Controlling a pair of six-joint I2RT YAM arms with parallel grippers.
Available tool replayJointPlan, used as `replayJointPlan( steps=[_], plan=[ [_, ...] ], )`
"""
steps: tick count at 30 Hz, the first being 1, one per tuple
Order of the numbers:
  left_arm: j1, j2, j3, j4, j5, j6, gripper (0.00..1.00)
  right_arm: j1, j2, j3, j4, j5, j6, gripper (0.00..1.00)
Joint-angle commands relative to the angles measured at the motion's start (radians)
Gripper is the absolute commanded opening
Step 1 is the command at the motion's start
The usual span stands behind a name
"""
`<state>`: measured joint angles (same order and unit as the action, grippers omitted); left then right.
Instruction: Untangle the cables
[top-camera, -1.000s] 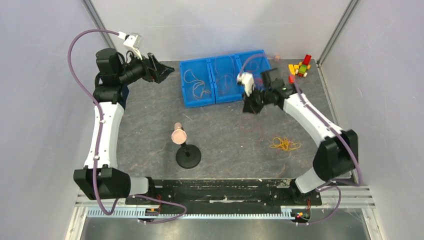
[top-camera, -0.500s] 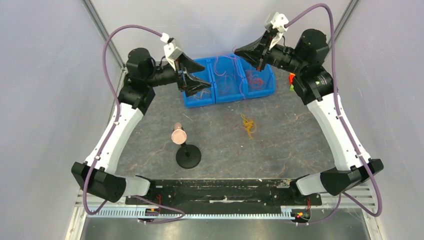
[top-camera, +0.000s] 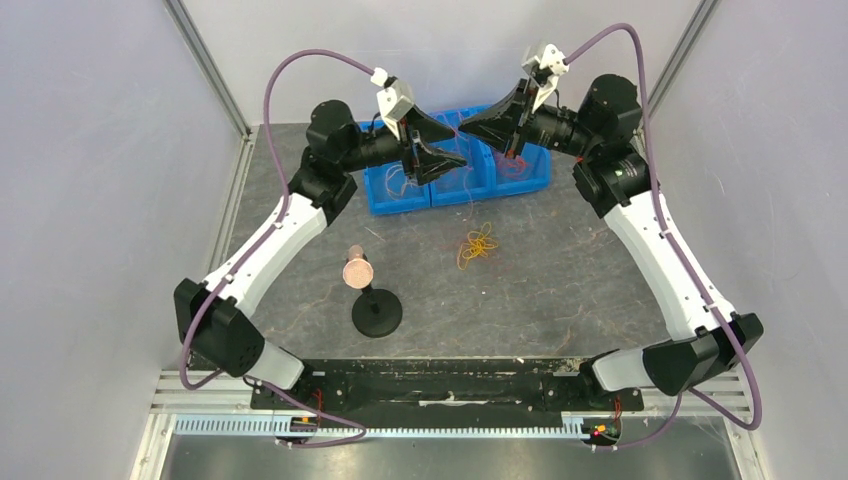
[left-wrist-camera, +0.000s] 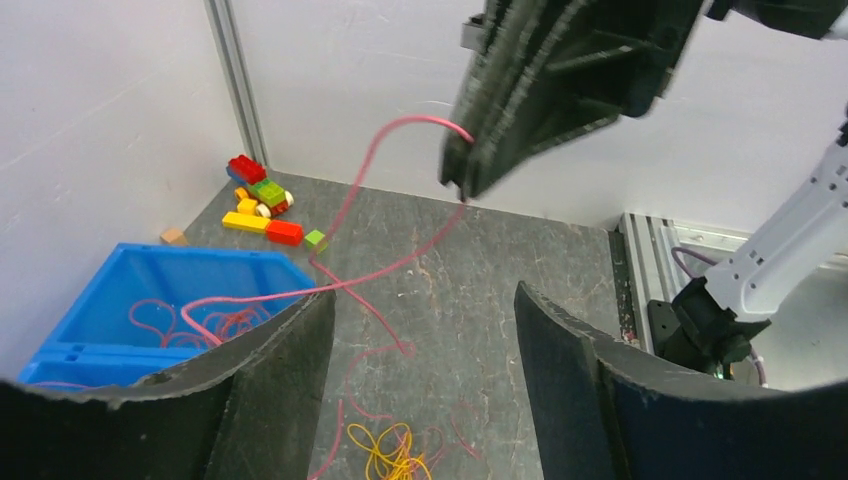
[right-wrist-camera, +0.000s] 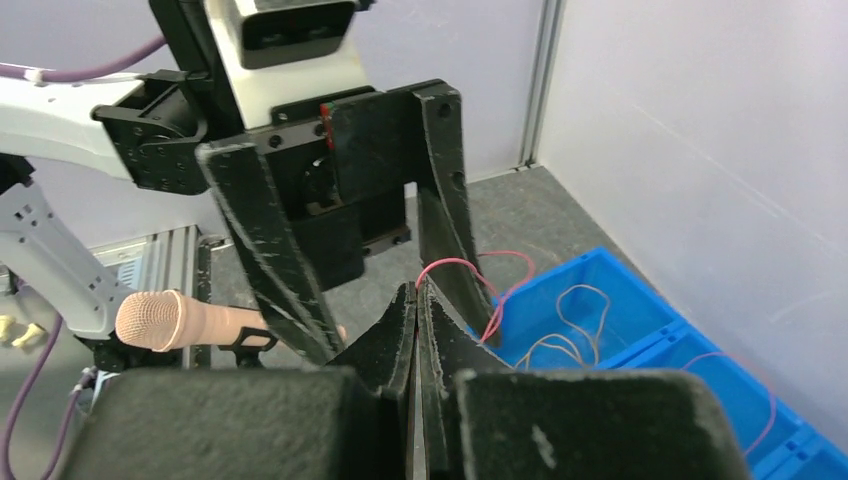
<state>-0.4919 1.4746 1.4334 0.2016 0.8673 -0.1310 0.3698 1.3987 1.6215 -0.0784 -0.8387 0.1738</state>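
Your red-pink cable (left-wrist-camera: 340, 287) is the one in play. It hangs in the air above the table, pinched partway along in the right gripper (right-wrist-camera: 415, 295), whose jaws are pressed together on it. From there it loops up, then drops toward the blue bin (top-camera: 395, 207).

The left gripper (left-wrist-camera: 422, 300) faces that pinch point head-on with its jaws wide apart and not closed on anything. The strand passes just beside one of its fingers (right-wrist-camera: 450, 210) (whether it touches, you cannot tell from these views).

Below the two grippers, a yellow-orange tangle (top-camera: 477, 245) lies loose on the dark grey table (top-camera: 560, 290), near the bin's front wall. More looped strands (right-wrist-camera: 570, 315) rest inside the bin, which sits at the far edge and has three compartments side by side.

A microphone (top-camera: 357, 271) stands on a round black base toward the near left, well apart from the tangle. A cluster of toy bricks (left-wrist-camera: 262, 198) and one wooden block (left-wrist-camera: 175, 237) lie in the far corner. Pale walls (top-camera: 90, 200) with metal posts close in the table.

You have two arms, one held cable, one tangle on the table and one bin.
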Motion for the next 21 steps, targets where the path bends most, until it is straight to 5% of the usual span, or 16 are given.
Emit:
replayJointPlan(
  steps=[1,5,8,9,11,14,17,21],
  plan=[
    [-0.023,0.038,0.020,0.053,-0.103,-0.023,0.68,0.009,-0.052,-0.053,0.114,-0.047,0.055,0.00],
    [-0.024,0.062,0.020,0.081,-0.092,-0.081,0.45,0.009,-0.061,-0.081,0.114,-0.035,0.050,0.00],
    [-0.024,0.064,0.012,0.095,-0.043,-0.115,0.06,0.005,-0.072,-0.119,0.114,-0.033,0.041,0.00],
    [-0.024,0.059,0.006,0.094,-0.045,-0.119,0.02,0.005,-0.076,-0.133,0.114,-0.030,0.040,0.00],
    [-0.022,0.042,-0.001,0.083,-0.043,-0.117,0.02,-0.011,-0.087,-0.161,0.114,-0.022,0.047,0.16],
    [-0.009,0.019,-0.014,0.095,-0.046,-0.163,0.02,-0.102,-0.130,-0.263,0.109,-0.001,0.081,0.63],
    [0.014,0.018,-0.017,0.121,-0.054,-0.239,0.02,-0.211,-0.193,-0.466,0.092,0.017,0.022,0.81],
    [0.016,0.023,-0.015,0.135,-0.057,-0.270,0.02,-0.243,-0.249,-0.768,0.112,0.096,-0.161,0.85]
  ],
)
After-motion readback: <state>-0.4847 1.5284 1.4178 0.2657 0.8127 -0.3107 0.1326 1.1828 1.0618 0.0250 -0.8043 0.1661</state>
